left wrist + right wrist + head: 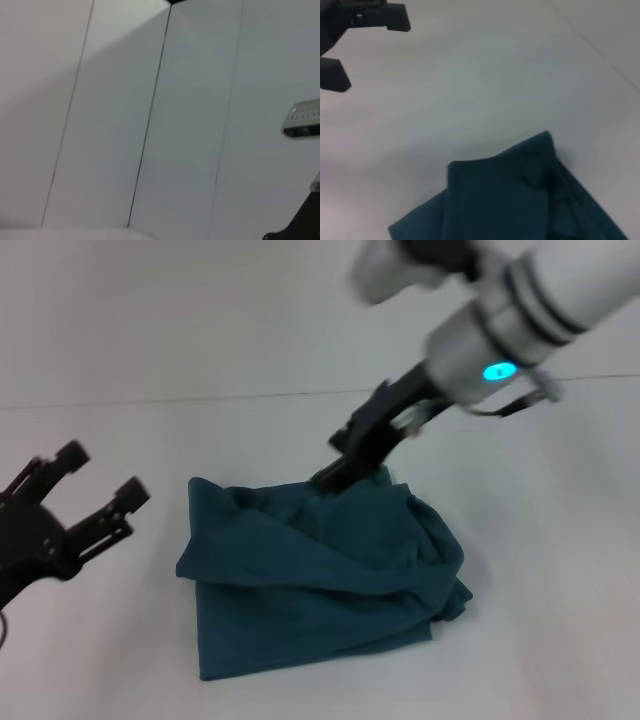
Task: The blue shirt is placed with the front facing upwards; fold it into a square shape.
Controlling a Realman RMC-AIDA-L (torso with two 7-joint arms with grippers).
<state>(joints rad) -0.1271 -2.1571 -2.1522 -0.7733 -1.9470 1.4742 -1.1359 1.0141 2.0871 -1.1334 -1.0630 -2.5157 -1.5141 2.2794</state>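
Observation:
The blue shirt point(320, 575) lies in the middle of the white table point(540, 640) as a roughly square, lumpy folded pile, bunched on its right side; no print shows. My right gripper point(332, 476) reaches down toward the pile's far edge and is partly open. The right wrist view shows the blue shirt point(520, 200) with a folded corner sticking out, but not that arm's own fingers. My left gripper point(103, 472) hovers open to the left of the shirt, clear of it, and the left gripper point(367, 50) also appears far off in the right wrist view.
Bare white table surrounds the shirt on every side. A thin seam line point(200, 398) crosses the table behind it. The left wrist view shows only pale panels with dark seams point(150, 125) and parts of my right arm.

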